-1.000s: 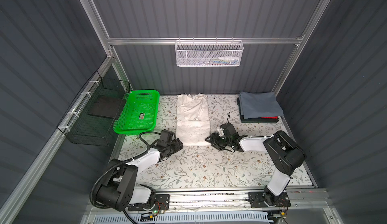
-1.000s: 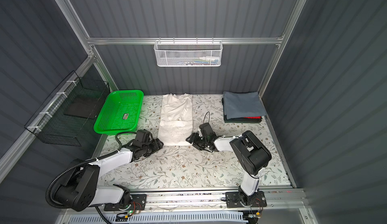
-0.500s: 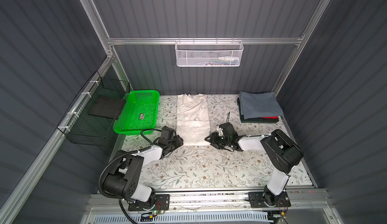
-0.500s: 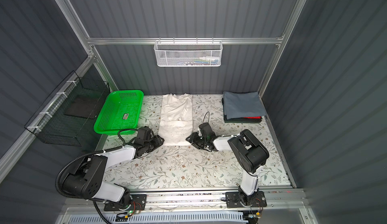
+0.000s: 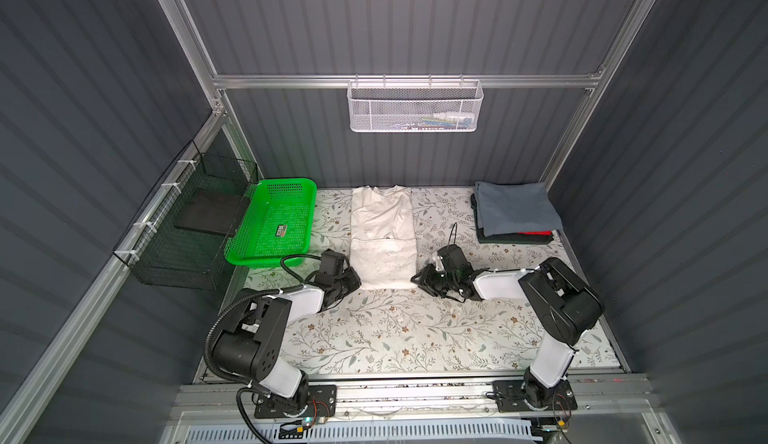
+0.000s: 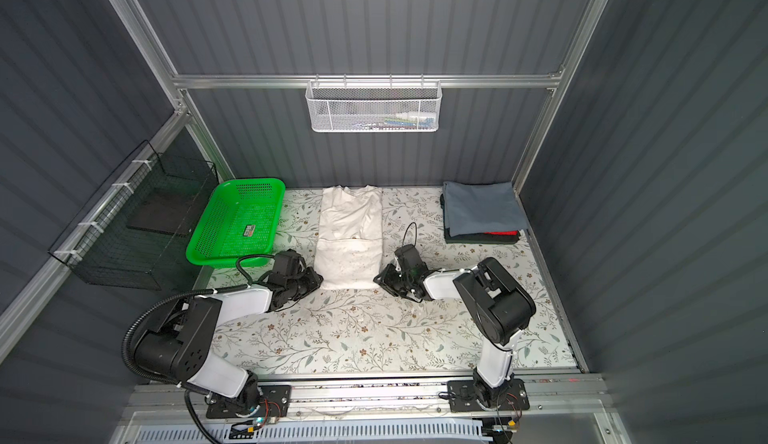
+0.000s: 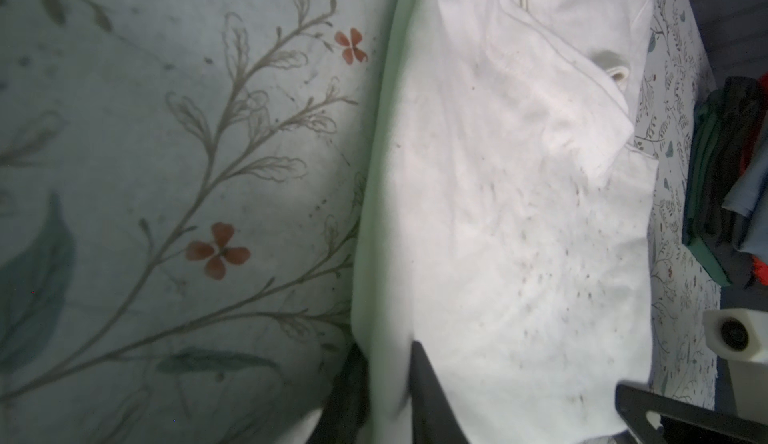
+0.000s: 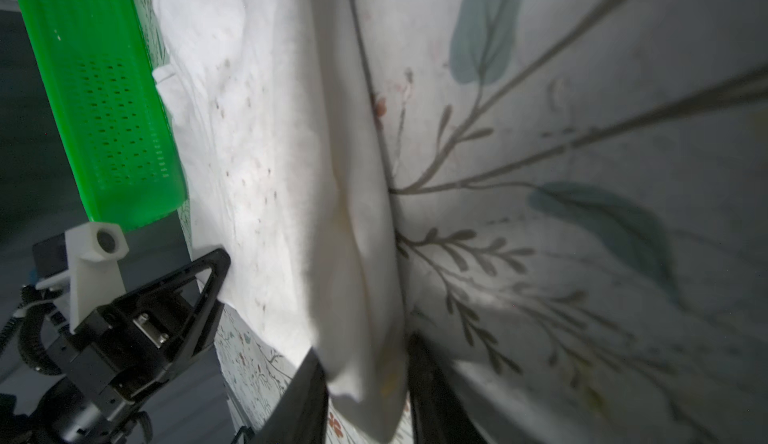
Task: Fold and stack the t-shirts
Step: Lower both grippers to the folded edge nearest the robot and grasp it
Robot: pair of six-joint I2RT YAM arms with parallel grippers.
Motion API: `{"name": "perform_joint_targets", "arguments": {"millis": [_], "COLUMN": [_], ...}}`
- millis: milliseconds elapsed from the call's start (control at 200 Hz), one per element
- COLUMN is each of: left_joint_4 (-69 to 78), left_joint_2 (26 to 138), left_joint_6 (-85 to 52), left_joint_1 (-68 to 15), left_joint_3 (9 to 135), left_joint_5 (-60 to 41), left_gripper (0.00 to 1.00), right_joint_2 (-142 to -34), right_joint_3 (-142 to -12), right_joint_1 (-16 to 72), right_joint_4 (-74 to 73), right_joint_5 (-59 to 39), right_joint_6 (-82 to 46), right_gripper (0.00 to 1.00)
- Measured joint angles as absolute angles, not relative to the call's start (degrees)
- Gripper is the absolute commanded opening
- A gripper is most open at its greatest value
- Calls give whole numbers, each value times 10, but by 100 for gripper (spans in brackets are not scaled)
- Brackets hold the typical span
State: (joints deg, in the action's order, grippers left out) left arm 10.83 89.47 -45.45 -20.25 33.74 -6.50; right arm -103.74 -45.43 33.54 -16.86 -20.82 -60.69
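The cream-white t-shirt (image 5: 382,234) (image 6: 351,234) lies as a long folded strip at the middle back of the table, its near part doubled over. My left gripper (image 5: 355,282) (image 6: 318,282) sits low at its near left corner. In the left wrist view the left gripper (image 7: 386,379) is closing on the tee's side edge (image 7: 382,338). My right gripper (image 5: 417,280) (image 6: 379,278) is at the near right corner. In the right wrist view the right gripper (image 8: 365,379) is closing around a bunched fold of the tee (image 8: 357,296). A stack of folded tees (image 5: 515,209) (image 6: 480,207), slate grey-blue over dark and red, lies at the back right.
A green plastic basket (image 5: 274,221) stands at the back left, close to the left arm. A black wire basket (image 5: 195,221) hangs on the left wall and a white mesh basket (image 5: 415,107) on the back wall. The floral table covering (image 5: 395,329) spreads toward the front edge.
Both grippers have narrowed onto the near corners of the cream-white t-shirt. The left gripper has slid right up to the tee's edge; the right arm has barely moved.
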Motion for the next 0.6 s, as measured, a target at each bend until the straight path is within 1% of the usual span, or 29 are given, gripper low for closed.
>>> {"name": "perform_joint_targets", "arguments": {"millis": [55,180,270,315,360,595], "left_joint_4": [111,122,129,131,132,116], "left_joint_2": [900,913,921,921,921,913], "left_joint_6": [-453,-450,-445,-441,-440,-422], "left_joint_1": [-203,-202,-202,-202,-202,-202], "left_joint_3": [340,345,349,348,348,348], "left_joint_5": [-69,-84,-93,-95,-97,-97], "left_gripper": [12,10,2,0,0,0], "right_joint_2": [-1039,-1047,-1049,-1049,-1049,-1032], "right_joint_3": [-455,-461,-464,-465,-466,-473], "right_joint_1": [335,333,331,330,329,325], "right_joint_4": [-165,-160,-154,-149,-148,-97], "right_joint_5": [-207,-207,-208,-208,-208,-192], "right_joint_6": [-606,-599,-592,-591,-588,-568], "right_gripper": [23,12,5,3,0,0]}}
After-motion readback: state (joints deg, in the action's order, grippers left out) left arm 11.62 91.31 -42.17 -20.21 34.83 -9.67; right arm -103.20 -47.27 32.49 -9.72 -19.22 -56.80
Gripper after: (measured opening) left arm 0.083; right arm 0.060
